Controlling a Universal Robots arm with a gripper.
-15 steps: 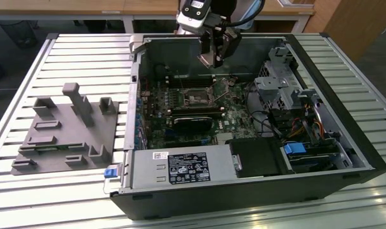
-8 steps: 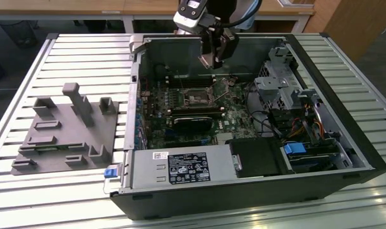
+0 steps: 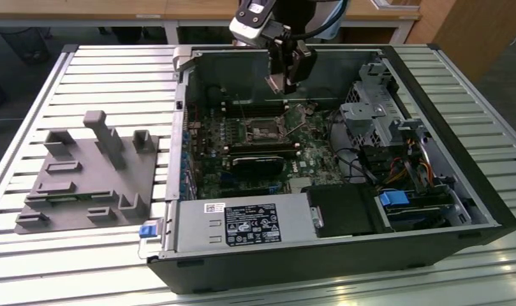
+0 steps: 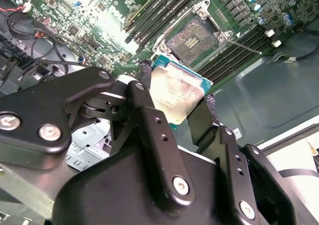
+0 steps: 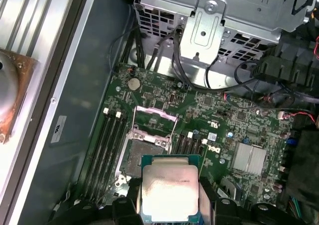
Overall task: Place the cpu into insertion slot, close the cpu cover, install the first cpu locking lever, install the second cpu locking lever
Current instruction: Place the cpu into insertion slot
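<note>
a: well, gripper (image 4: 177, 85) status?
b: clamped on the cpu (image 4: 174, 93) by two opposite edges, clear of the open insertion slot (image 4: 192, 38).
a: orientation?
b: flat square, no long axis; dull silver metal top faces both wrist cameras, green rim.

Dull, faintly smeared silvery metal on cpu (image 4: 175, 93) top, green board rim; gripper (image 4: 177, 88) links matt black metal, bright screws; drive cage (image 5: 219, 16) bare silvery sheet metal; table (image 3: 113, 76) slats pale satin metal; fixture (image 3: 87, 172) matt grey plastic.
</note>
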